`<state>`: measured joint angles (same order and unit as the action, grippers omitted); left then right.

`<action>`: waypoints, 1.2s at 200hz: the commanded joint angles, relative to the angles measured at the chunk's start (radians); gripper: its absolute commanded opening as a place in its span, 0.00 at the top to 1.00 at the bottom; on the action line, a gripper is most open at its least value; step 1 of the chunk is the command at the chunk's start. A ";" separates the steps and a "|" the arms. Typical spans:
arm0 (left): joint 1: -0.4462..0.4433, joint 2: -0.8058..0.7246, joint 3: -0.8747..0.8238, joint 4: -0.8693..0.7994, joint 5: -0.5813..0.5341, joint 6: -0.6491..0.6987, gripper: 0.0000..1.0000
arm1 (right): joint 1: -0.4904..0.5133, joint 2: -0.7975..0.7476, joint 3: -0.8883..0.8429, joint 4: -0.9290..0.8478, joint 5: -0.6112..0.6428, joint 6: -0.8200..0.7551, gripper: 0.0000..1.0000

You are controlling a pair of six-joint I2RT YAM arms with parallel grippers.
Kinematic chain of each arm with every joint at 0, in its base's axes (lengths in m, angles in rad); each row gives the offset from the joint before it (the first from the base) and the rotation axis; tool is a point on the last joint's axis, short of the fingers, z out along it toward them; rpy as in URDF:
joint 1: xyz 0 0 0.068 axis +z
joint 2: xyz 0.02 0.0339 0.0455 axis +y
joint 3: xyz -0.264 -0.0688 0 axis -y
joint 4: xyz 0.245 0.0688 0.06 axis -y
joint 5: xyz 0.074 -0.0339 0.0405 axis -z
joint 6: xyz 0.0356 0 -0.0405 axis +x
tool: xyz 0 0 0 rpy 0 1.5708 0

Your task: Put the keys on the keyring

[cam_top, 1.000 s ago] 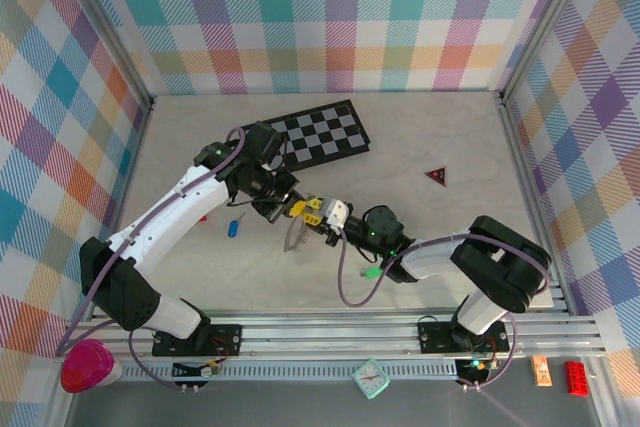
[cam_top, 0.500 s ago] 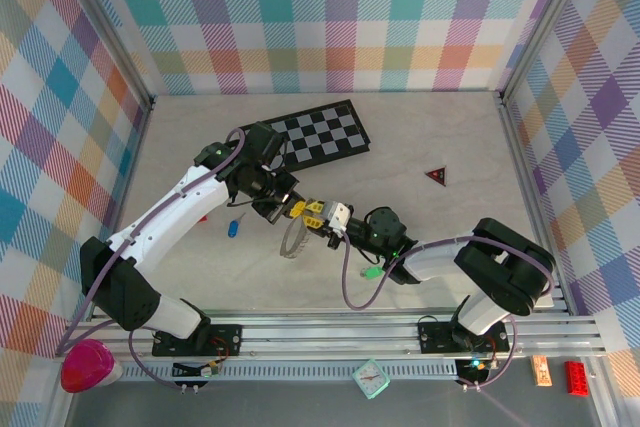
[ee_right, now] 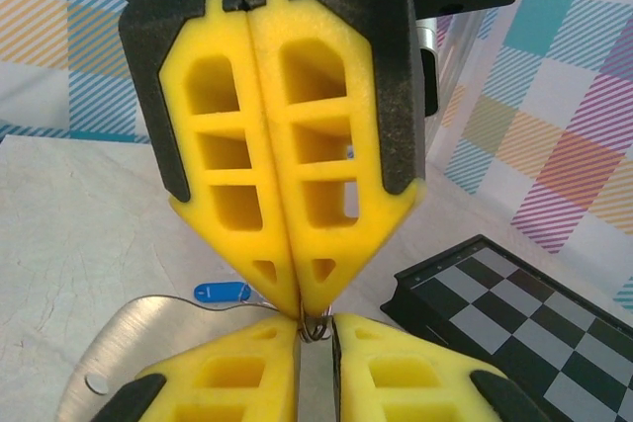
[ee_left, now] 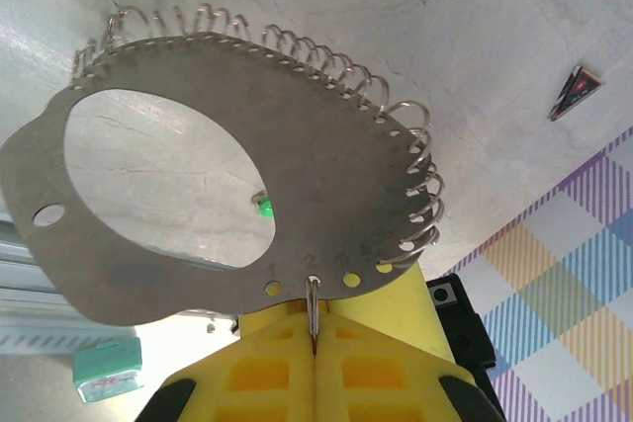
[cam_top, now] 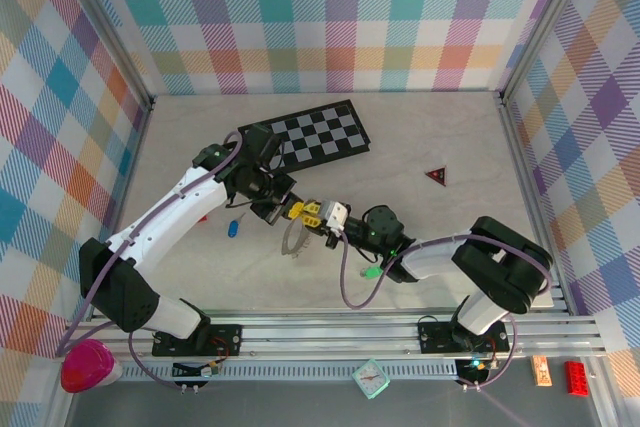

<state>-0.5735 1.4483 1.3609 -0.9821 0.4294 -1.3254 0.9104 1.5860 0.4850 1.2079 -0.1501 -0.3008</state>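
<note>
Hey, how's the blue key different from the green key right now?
Colour: the blue key has a blue head, the green key a green one. Place: the blue key lies by the left arm, the green key by the right arm, nearer the front. Both lie loose on the table, neither on the keyring.

Only readable bit I can spot: tiny stamped digits 1, 2, 3, 4 beside small holes on the keyring (ee_left: 326,195) plate, further ones too blurry.
</note>
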 commanded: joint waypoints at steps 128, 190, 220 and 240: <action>0.017 -0.163 -0.015 0.230 -0.333 0.391 0.41 | -0.004 -0.013 0.045 -0.047 0.011 0.011 1.00; 0.017 -0.428 -0.386 0.684 -0.432 1.380 0.44 | -0.047 -0.093 0.081 -0.255 -0.066 0.015 1.00; 0.020 -0.474 -0.500 0.695 -0.398 1.762 0.50 | -0.065 -0.125 0.096 -0.343 -0.105 0.000 1.00; 0.033 -0.474 -0.541 0.694 -0.281 1.943 0.54 | -0.076 -0.146 0.112 -0.410 -0.132 -0.017 1.00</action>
<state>-0.5602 0.9871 0.8570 -0.3588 0.0364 0.2070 0.8478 1.4834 0.5533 0.8841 -0.2195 -0.2993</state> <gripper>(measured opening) 0.482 0.048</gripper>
